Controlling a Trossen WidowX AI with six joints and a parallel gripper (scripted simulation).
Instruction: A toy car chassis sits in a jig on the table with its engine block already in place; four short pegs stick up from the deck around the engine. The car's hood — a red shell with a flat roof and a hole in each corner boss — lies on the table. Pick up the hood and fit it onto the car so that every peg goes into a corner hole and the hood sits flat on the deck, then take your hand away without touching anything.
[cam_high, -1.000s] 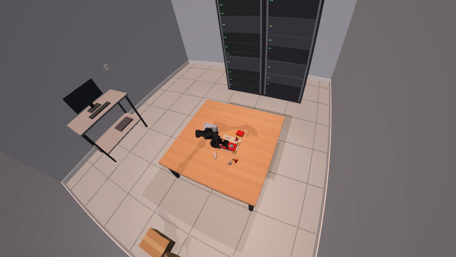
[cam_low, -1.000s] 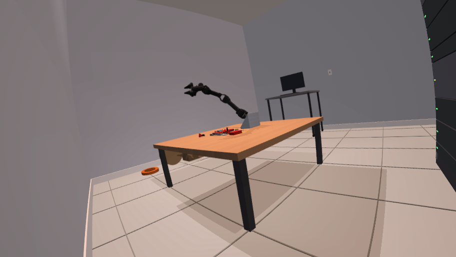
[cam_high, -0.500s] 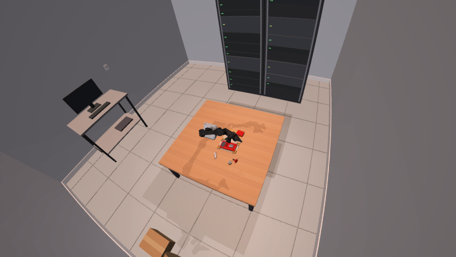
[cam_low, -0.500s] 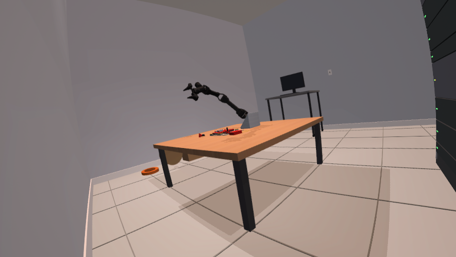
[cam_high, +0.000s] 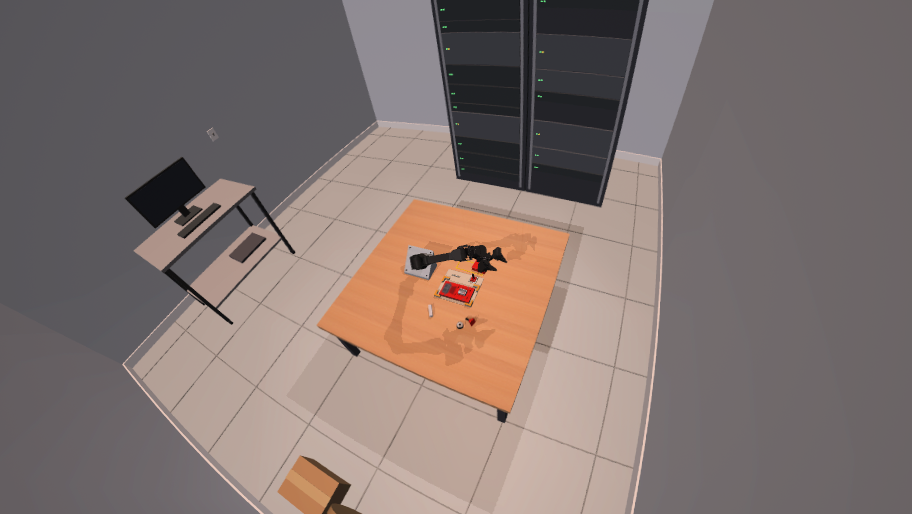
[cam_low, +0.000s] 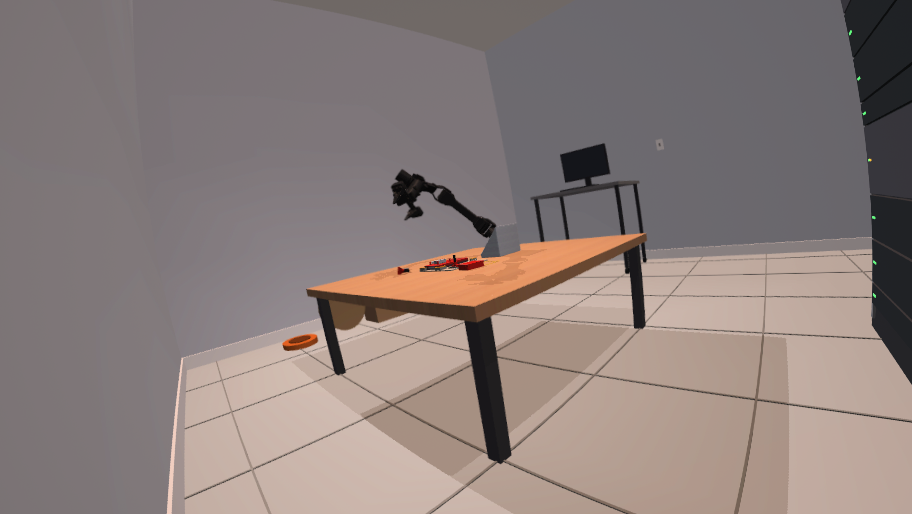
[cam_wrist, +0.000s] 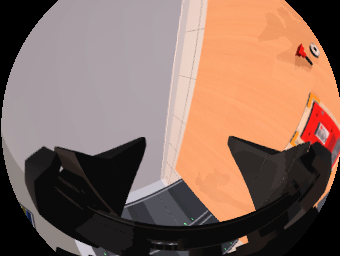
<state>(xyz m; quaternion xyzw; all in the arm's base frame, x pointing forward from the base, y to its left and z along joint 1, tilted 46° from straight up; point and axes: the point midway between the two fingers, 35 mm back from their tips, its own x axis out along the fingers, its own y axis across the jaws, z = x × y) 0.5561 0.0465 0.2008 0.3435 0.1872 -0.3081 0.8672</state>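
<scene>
Hood (cam_high: 475, 263) mostly hidden under arm, orientation unclear; gripper (cam_low: 408, 205) open.

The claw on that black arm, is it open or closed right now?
Open. In the wrist view the claw has its two dark fingers standing far apart, with bare table between them and nothing held.

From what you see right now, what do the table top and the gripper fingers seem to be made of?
The table top looks like wood or wood laminate: warm orange-brown with faint streaks along its length, matte finish. The gripper fingers look like hard black plastic, possibly coated metal: flat angular faces, dull sheen, no visible texture.
</scene>
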